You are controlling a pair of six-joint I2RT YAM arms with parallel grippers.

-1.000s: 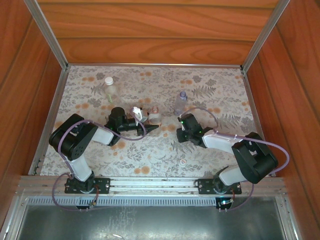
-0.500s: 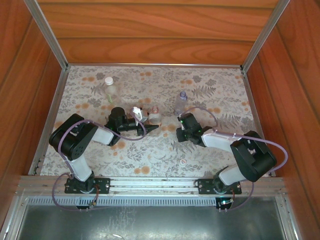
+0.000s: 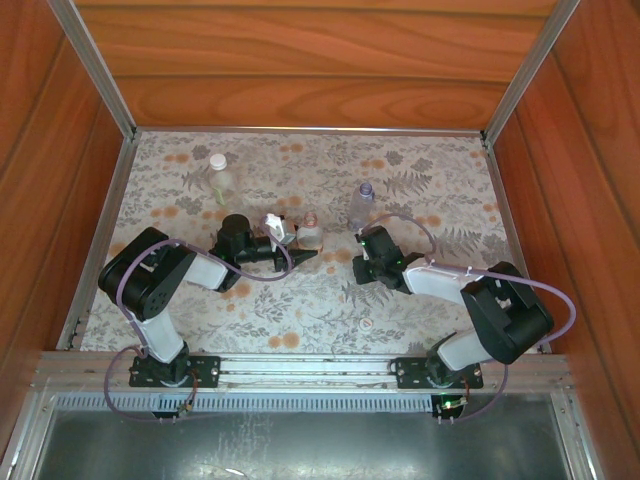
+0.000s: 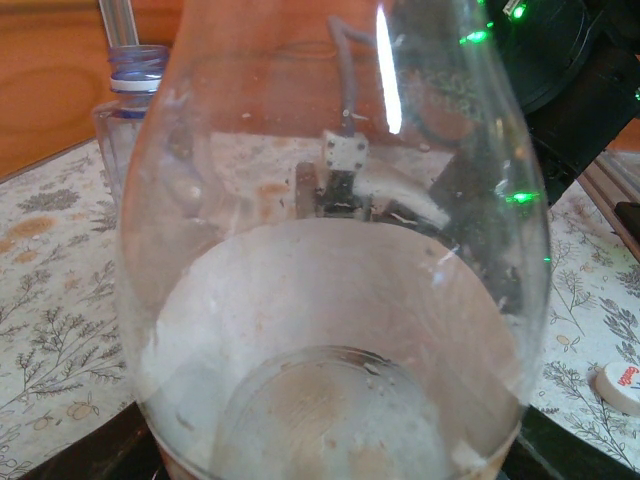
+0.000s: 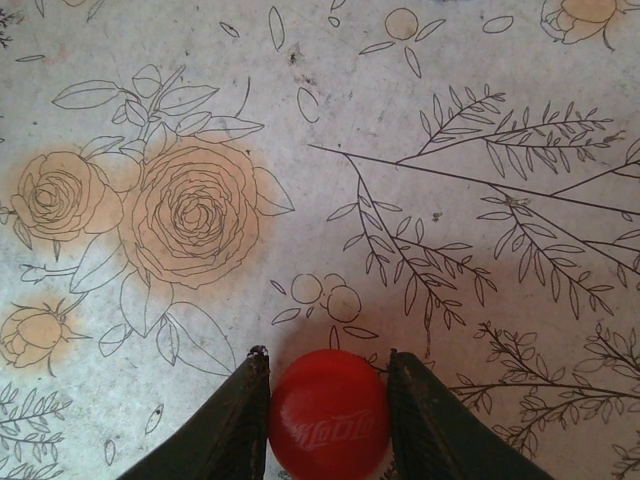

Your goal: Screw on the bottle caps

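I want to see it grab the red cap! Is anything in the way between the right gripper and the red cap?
No, nothing visible is in the way. The red cap lies on the flowered table cover, right between the fingers of the right gripper, which look to touch both its sides.

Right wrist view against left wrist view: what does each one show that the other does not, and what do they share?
Right wrist view: a red cap between the jaws of the right gripper, near a large orange rose print. Left wrist view: a clear bottle very close, a slim bottle with a blue neck ring behind it, and a white cap. Shared: the floral tablecloth.
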